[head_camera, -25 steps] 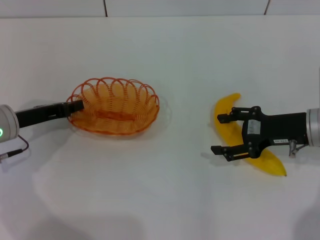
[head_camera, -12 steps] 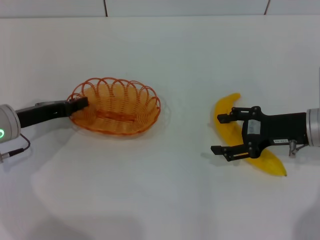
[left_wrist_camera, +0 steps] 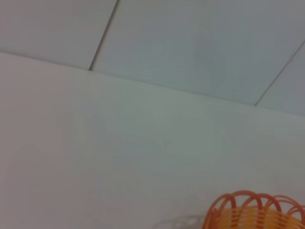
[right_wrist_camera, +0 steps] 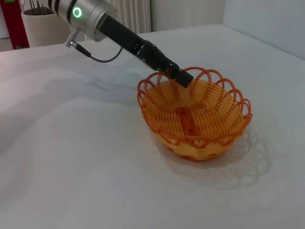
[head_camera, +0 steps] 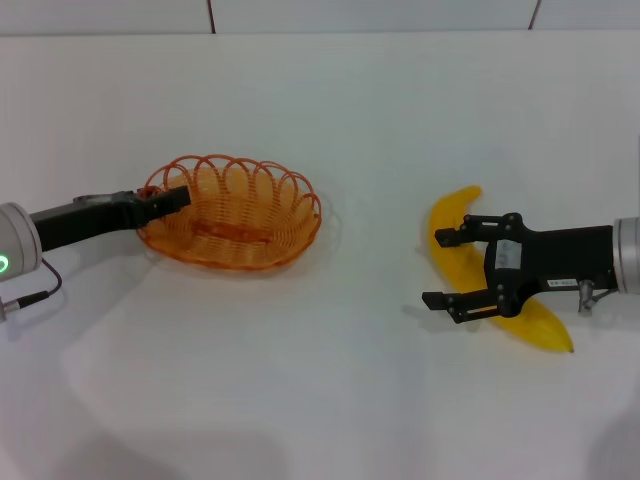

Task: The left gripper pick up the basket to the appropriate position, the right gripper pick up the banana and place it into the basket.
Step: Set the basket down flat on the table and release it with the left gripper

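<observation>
The orange wire basket (head_camera: pixel 262 240) sits left of centre on the white table. My left gripper (head_camera: pixel 168 198) is opening at its left rim. In the right wrist view the left gripper (right_wrist_camera: pixel 183 79) is at the rim of the basket (right_wrist_camera: pixel 200 143). The left wrist view shows only some rim loops of the basket (left_wrist_camera: pixel 238 198). The yellow banana (head_camera: pixel 454 212) lies at the right. My right gripper (head_camera: pixel 446 268) is open with its fingers on either side of the banana's middle.
The table (head_camera: pixel 330 380) is a plain white surface with a tiled wall behind it. In the right wrist view a pale holder with dark sticks (right_wrist_camera: pixel 40 21) stands beyond the table's edge.
My left gripper has moved a little right and up, and the basket has shifted slightly right. The right arm and banana have not moved.
</observation>
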Controlling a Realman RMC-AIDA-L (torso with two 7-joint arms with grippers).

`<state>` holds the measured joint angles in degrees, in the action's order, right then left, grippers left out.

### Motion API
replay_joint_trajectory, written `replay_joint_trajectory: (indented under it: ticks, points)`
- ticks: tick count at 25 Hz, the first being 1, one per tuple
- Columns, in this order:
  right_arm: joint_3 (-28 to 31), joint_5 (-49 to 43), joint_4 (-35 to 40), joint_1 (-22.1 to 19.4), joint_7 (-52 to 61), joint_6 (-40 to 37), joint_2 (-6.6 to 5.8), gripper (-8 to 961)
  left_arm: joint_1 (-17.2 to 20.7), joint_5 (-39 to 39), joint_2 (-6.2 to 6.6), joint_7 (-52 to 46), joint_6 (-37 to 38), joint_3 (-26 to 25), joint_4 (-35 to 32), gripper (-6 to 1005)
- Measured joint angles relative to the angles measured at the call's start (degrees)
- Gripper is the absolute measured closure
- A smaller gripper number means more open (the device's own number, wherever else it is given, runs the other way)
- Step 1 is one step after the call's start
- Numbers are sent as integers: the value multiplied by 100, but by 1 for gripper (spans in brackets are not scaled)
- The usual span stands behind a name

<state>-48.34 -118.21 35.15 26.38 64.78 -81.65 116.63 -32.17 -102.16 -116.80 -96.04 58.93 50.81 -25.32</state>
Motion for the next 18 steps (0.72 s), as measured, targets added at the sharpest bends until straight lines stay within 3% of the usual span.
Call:
replay_joint_trajectory:
  ticks: [12,18]
  points:
    - [0,0,-38,-6,0,99,-1,144,76,-45,5,55,-3,157,-167,227]
    - [0,0,-114,5,0,123,-18,146,522,0,-13,-482,-56,994,-1200,134]
